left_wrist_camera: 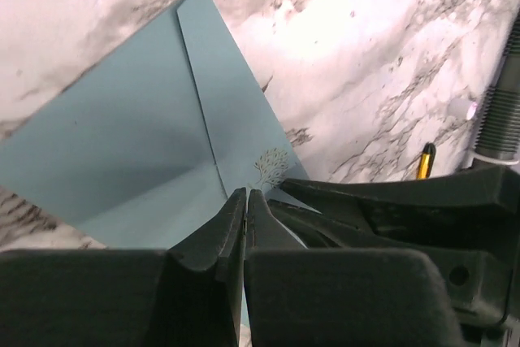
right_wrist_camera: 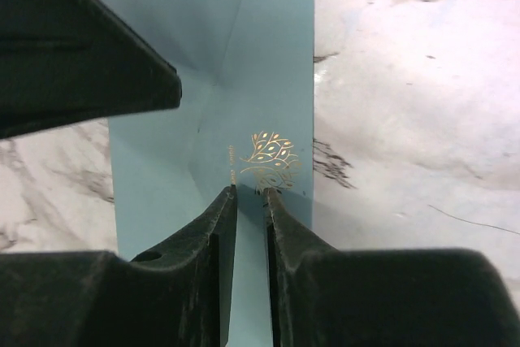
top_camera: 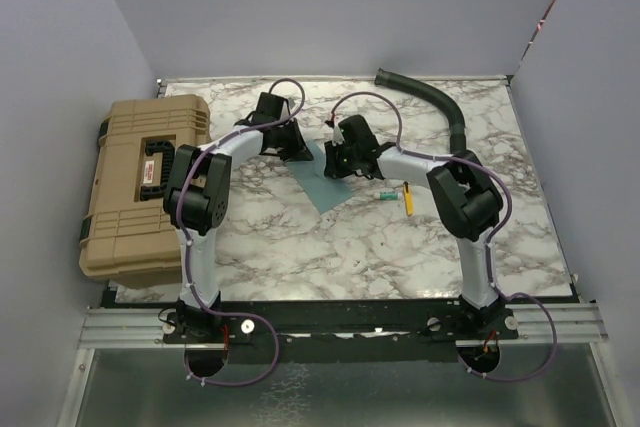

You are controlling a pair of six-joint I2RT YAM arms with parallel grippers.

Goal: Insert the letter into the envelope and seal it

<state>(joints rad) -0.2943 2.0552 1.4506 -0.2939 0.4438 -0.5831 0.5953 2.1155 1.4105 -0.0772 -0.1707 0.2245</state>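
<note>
1. The teal envelope (top_camera: 322, 190) lies flat on the marble desk (top_camera: 400, 247), between the two arms and slightly askew to the desk edges.
2. Its back faces up, showing flap seams and a small gold tree motif (right_wrist_camera: 272, 160) near one edge.
3. The left claw (left_wrist_camera: 246, 201) has its fingers pressed together, tips over the envelope's far part; nothing shows between them.
4. The right claw (right_wrist_camera: 249, 194) stands a narrow slit apart, gripping nothing, its tips just beside the gold motif; whether they touch the paper is unclear.
5. A tan hard case (top_camera: 140, 187) sits at the left, a black hose (top_camera: 435, 97) curves at the back right, and a yellow pen (top_camera: 408, 199) lies near the right arm.
</note>
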